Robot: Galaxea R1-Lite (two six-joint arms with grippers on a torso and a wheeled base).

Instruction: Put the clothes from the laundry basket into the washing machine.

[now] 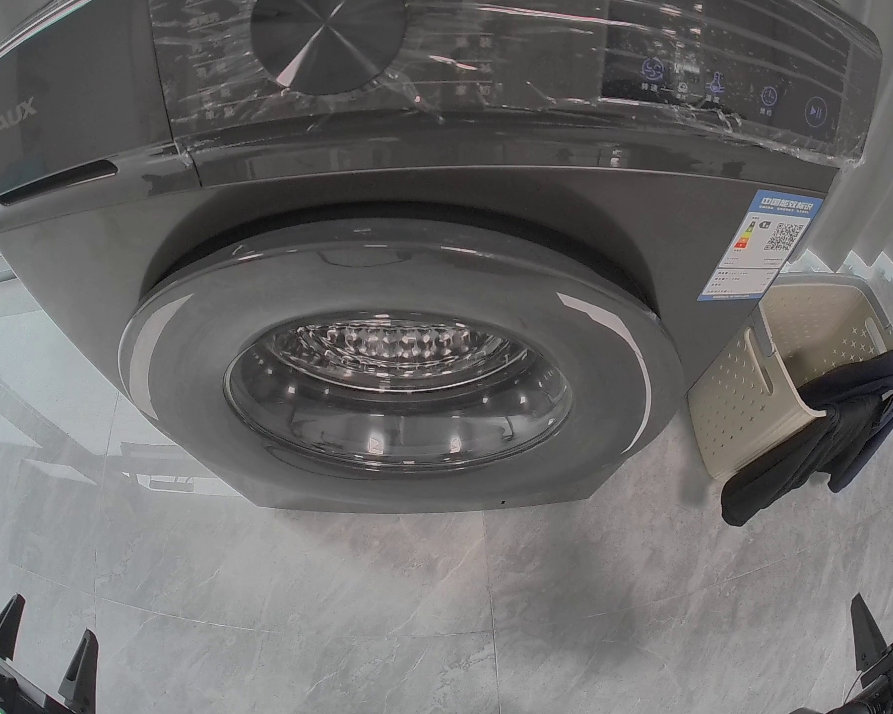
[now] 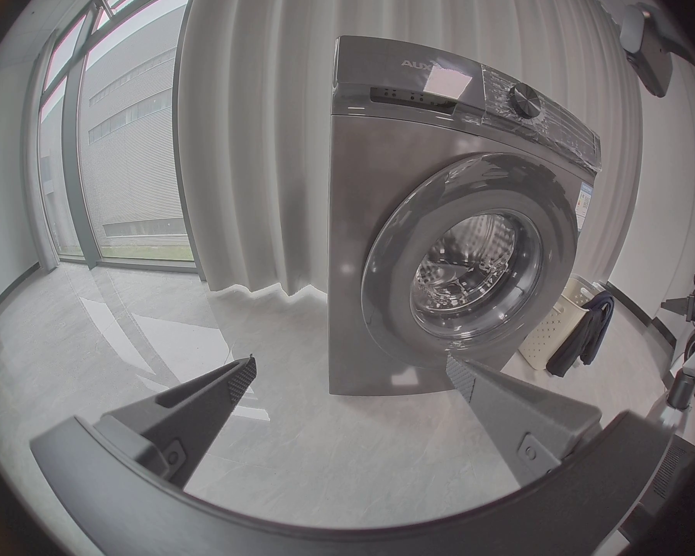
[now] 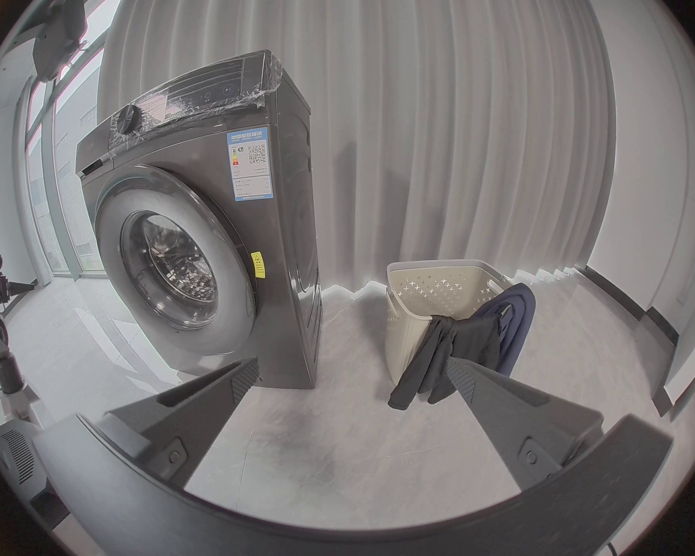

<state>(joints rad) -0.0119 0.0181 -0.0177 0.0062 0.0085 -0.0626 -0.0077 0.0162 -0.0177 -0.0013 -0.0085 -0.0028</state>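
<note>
Floor [image 1: 367,597] grey glossy tile, curtain [image 3: 440,117] behind washing machine [image 1: 397,250] & laundry basket [image 1: 764,389]; left claw [image 2: 349,366], right claw [image 3: 349,368] both spread, empty.

The washer [image 1: 407,250] stands before the curtain [image 3: 455,117] — the basket [image 1: 739,399] sits on the floor [image 1: 367,597] just right of it, clothes [image 1: 843,418] draped over its front rim.

Head close over washing machine [image 1: 407,260]; both wrists farther, facing it.
</note>
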